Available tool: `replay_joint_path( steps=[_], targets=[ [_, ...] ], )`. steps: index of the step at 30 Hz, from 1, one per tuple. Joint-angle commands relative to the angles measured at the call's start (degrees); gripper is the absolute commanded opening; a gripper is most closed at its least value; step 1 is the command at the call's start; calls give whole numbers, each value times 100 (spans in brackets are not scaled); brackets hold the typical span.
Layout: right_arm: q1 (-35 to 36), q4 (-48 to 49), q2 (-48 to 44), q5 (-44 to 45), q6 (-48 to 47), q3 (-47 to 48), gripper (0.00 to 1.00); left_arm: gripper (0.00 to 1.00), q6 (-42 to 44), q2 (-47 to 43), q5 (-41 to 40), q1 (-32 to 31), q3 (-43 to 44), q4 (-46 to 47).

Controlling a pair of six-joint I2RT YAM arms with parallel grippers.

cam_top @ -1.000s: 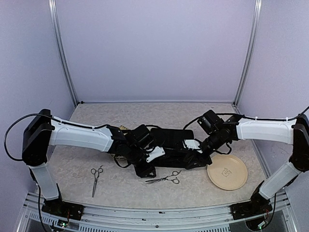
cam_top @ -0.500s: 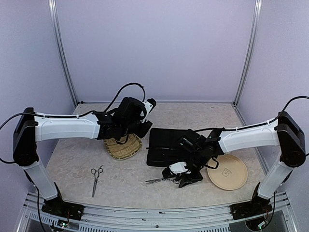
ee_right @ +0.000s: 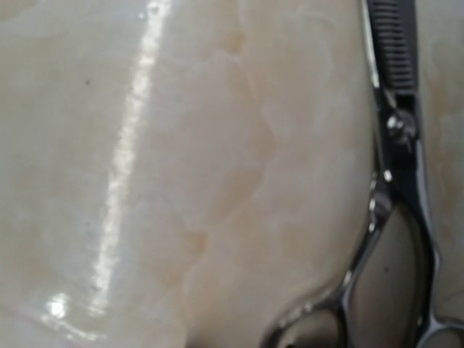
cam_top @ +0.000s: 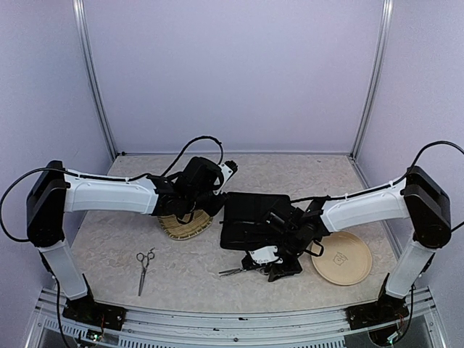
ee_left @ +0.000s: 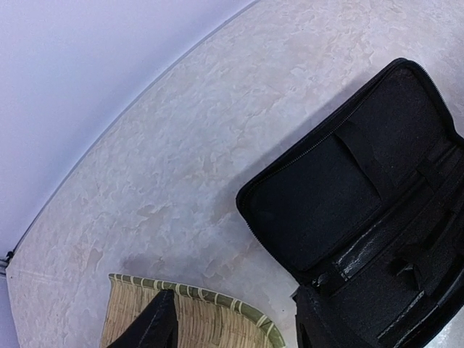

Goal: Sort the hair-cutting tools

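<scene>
Silver scissors (cam_top: pixel 144 265) (cam_top: pixel 241 270) — 2; left claw (ee_left: pixel 232 322) spread, empty; right claw (cam_top: pixel 268 267) — cannot tell.

text: none legible | plate (cam_top: pixel 357 265): small dark mark at centre, too small to read

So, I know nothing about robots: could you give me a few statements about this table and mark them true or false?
1. The black case lies open. True.
2. Both pairs of scissors lie in the bamboo tray. False: one pair lies on the table outside it, and the other pair lies at the right end effector.
3. The left end effector is open and holds nothing. True.
4. The beige plate sits left of the case. False: it sits to its right.
</scene>
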Motion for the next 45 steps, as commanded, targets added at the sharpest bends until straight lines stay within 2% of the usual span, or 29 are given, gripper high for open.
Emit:
replay_joint_path(
  steps=[1,7,14,17,27,31,34,38,42,43,45],
  targets=[
    [55,79,196,109,194,41,31,55,67,-188,19,34,-35,159],
    [54,145,363,131,299,86,28,57,5,-166,187,114,-48,91],
    [59,249,549,301,467,61,10,57,-135,-213,467,299,-30,79],
    [63,91,574,136,528,93,0,57,-177,-249,652,433,-58,86],
    [-50,-844,-339,-265,577,427,0,57,-750,-194,2723,1060,20,245],
    [-387,-1155,-694,-849,475,621,0,56,-1394,-47,4161,1465,-19,585],
    [-633,-1356,-902,-1147,452,771,0,56,-1861,105,4880,1714,-60,982],
    [-916,-1338,-1138,-1223,448,783,0,56,-1942,459,5217,1721,220,986],
    [-984,-1120,-1274,-957,373,509,0,56,-1962,653,5178,1720,428,840],
    [-976,-1006,-1292,-811,339,394,2,56,-1963,655,5155,1708,415,844],
    [-930,-821,-1281,-568,259,226,11,56,-1972,644,5041,1709,394,806]
  ],
)
